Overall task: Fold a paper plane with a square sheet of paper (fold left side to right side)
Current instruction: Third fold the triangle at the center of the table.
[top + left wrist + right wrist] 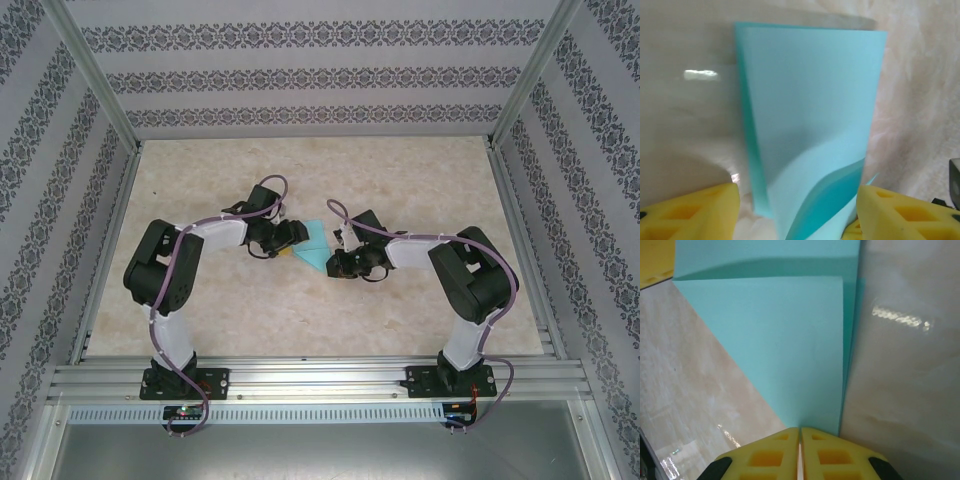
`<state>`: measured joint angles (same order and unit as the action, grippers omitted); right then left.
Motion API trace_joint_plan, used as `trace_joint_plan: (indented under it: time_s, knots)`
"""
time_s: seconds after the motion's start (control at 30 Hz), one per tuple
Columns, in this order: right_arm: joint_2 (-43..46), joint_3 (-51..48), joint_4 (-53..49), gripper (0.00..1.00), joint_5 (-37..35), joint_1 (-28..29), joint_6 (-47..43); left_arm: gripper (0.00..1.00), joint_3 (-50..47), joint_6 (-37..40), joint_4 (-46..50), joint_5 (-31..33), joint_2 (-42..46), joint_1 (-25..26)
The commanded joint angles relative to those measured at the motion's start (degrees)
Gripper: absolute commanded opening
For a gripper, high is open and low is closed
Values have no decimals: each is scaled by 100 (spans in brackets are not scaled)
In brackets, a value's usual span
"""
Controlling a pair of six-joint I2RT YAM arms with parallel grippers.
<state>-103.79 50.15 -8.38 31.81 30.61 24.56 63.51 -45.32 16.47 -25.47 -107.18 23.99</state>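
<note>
The light turquoise sheet of paper [313, 246] lies folded at the table's middle, between both grippers. In the left wrist view the paper [810, 115] stands up close, its layers curling apart near the bottom. My left gripper [797, 217] is open, one yellow finger on each side of the paper's near end, and it sits at the paper's left edge [286, 243]. My right gripper [800, 431] is shut, its tips meeting at the pointed corner of the flat folded paper [775, 340]. It sits at the paper's right side [338, 262]. I cannot tell if paper is pinched there.
The paper rests on a beige marbled tabletop [420, 180] walled by patterned panels and aluminium posts. A metal rail [320, 380] runs along the near edge by the arm bases. A yellow finger of the left gripper [655, 260] shows at the right wrist view's top left.
</note>
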Motion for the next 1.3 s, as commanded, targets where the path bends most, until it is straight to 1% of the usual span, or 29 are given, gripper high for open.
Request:
trace_joint_plan:
  time_s: [0.0, 0.03, 0.1, 0.2, 0.27, 0.33, 0.5, 0.7, 0.93, 1.27]
  knots:
    - [-142, 102, -275, 10, -184, -38, -187, 60, -141, 330, 403, 339, 455, -51]
    - [-144, 108, -321, 9, -208, -38, -205, 56, -217, 302, 316, 295, 538, -42]
    - [-147, 107, -371, 8, -223, -42, -217, 44, -337, 278, 80, 38, 684, 12]
    - [-151, 107, -465, 6, -266, -29, -241, 31, -261, 231, -191, -409, 599, 279]
    - [-159, 115, -497, 6, -290, -29, -252, 25, -198, 72, -424, -651, 439, 499]
    - [-151, 107, -523, 6, -323, -23, -241, 21, -148, -100, -564, -704, 300, 672]
    - [-168, 115, -550, 6, -340, 11, -248, 19, -18, -424, -763, -675, -64, 901]
    - [-206, 121, -550, 6, -360, 45, -233, 16, -69, -816, -1033, -628, -358, 941]
    - [-230, 137, -566, 6, -378, 50, -232, 15, -210, -1148, -1376, -586, -387, 1025]
    - [-238, 160, -638, 6, -448, 85, -250, 15, -476, -1743, -1567, -244, -439, 1215]
